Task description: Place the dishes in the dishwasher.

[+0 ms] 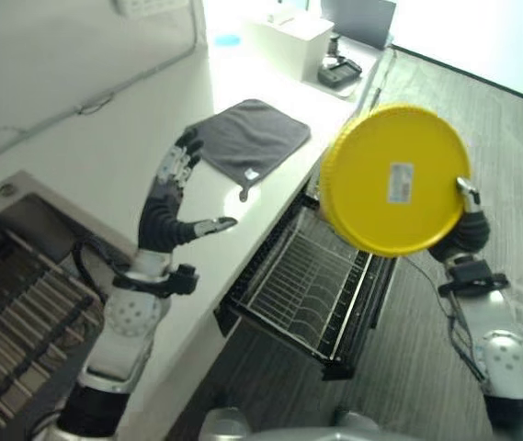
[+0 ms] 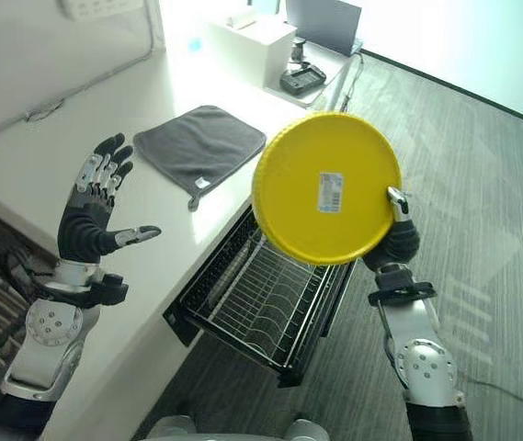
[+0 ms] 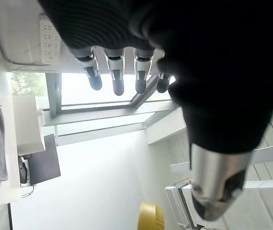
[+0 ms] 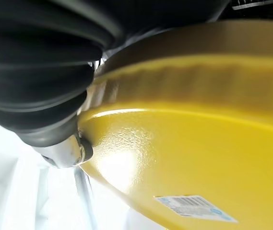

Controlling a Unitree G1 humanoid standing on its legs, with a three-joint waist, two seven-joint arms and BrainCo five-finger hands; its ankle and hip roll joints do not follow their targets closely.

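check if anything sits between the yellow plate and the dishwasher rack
Nothing visible does. The plate is held up on edge in the right hand, above the pulled-out rack, whose wire slots look empty.

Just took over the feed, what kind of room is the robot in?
Probably a kitchen or office kitchenette: a white counter with a grey cloth, a pulled-out dishwasher rack below it, and a yellow plate held in the right hand.

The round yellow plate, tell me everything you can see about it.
The round yellow plate looks like glossy plastic, with a raised rim and a white barcode sticker near the middle of its underside. It is held up on edge in the air, underside facing the camera, above the pulled-out wire dishwasher rack. The right robot hand grips its edge; nothing else touches it.
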